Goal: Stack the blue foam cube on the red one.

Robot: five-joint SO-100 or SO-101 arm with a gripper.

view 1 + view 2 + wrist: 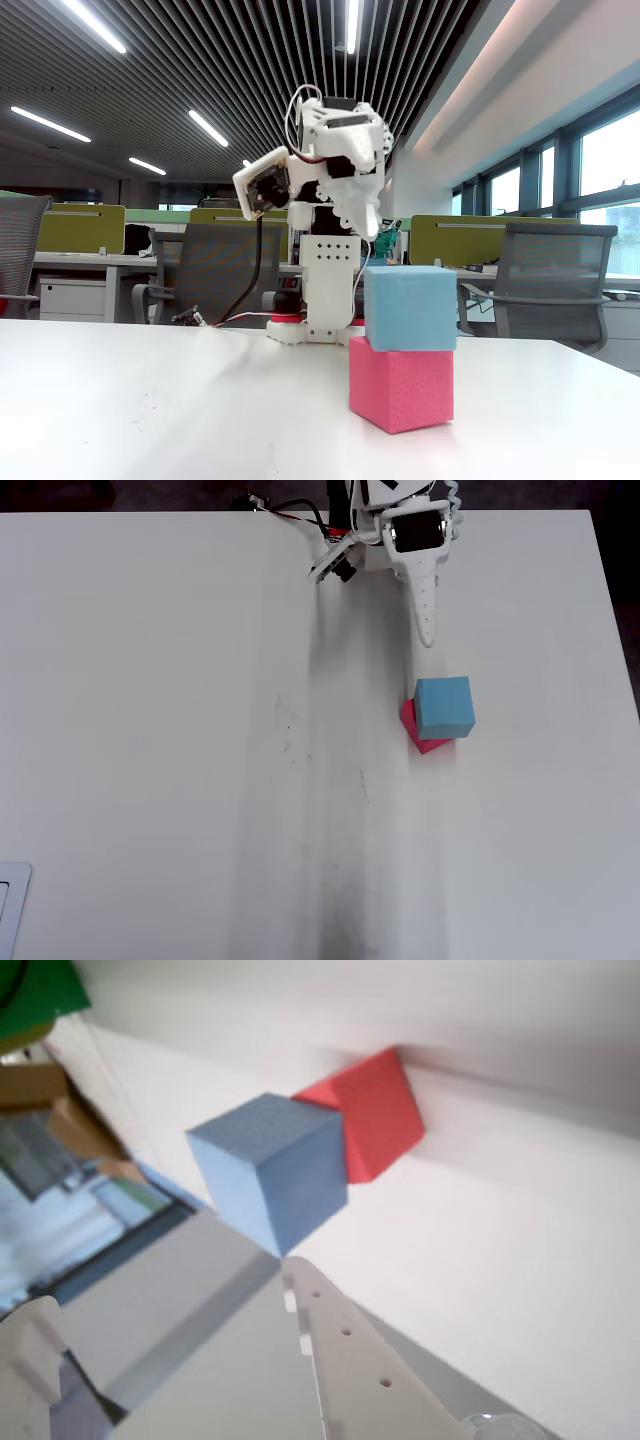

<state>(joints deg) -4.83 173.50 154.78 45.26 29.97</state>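
The blue foam cube (410,307) rests on top of the red one (400,385), shifted and turned a little so that a red corner (425,742) shows from above. Both stand on the white table. My gripper (427,635) is drawn back toward the arm's base, a short way from the stack and touching neither cube. In the wrist view the blue cube (270,1170) and the red cube (375,1110) lie ahead of the gripper (168,1285), whose fingers stand apart with nothing between them.
The arm's base (320,330) stands at the table's far edge behind the stack. Office desks and chairs (555,280) fill the background. A white object (10,910) pokes in at the overhead view's lower left corner.
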